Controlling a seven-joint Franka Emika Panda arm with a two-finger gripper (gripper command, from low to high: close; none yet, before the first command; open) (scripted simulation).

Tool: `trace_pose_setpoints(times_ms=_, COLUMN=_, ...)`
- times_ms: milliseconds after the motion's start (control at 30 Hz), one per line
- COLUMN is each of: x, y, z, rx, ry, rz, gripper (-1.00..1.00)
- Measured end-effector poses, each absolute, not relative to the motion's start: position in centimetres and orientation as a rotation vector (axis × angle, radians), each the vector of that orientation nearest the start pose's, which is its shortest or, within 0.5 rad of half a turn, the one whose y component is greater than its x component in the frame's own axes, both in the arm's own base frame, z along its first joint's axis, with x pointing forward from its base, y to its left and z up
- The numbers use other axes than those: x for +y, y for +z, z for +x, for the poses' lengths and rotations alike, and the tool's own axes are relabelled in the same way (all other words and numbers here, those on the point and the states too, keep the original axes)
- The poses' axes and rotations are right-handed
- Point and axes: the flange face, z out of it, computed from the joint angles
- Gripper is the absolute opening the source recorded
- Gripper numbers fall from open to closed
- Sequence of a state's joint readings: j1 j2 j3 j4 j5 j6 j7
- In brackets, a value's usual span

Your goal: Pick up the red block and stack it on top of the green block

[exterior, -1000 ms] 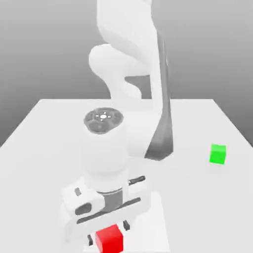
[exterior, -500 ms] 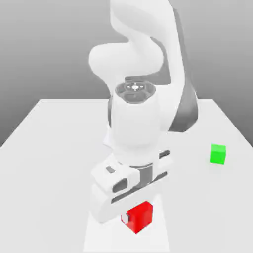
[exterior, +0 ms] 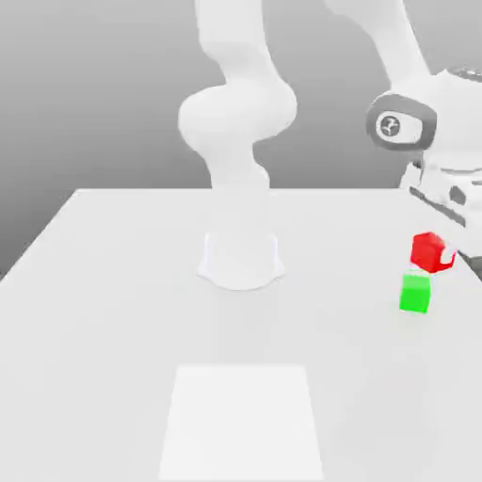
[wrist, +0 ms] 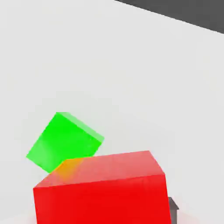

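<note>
The red block (exterior: 428, 250) hangs in the air at the exterior view's right, with my gripper (exterior: 432, 252) shut on it. Just below it, with a small gap, the green block (exterior: 414, 293) rests on the white table (exterior: 113, 311). The red block sits slightly toward the exterior view's right of the green one. In the hand view, the red block (wrist: 100, 188) is close to the camera, and the green block (wrist: 61, 142) lies on the table beyond it, partly covered by the red one.
The arm's white base (exterior: 240, 259) stands at the middle of the table's far half. A paler square patch (exterior: 240, 419) marks the table surface near the front edge. The green block lies close to the table's edge at the exterior view's right.
The arm has swung from the table's front to the exterior view's right, lifting the red block off the table and carrying it to just above the green block.
</note>
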State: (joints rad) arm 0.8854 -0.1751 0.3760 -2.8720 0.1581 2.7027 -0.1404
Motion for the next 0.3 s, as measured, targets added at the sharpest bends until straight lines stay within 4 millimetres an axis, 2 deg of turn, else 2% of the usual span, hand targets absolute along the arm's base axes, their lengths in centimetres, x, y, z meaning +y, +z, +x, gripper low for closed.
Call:
trace_pose_setpoints(times_ms=167, x=33.3, y=19.5, z=11.5, rx=-1.872, ry=-0.002, rz=-2.528, gripper=-1.0)
trace_pose_setpoints(times_ms=200, x=33.2, y=18.6, z=11.4, rx=-1.872, ry=-0.001, rz=-2.528, gripper=1.0)
trace_pose_setpoints(times_ms=300, x=33.2, y=18.6, z=11.5, rx=-1.868, ry=-0.001, rz=-2.53, gripper=1.0)
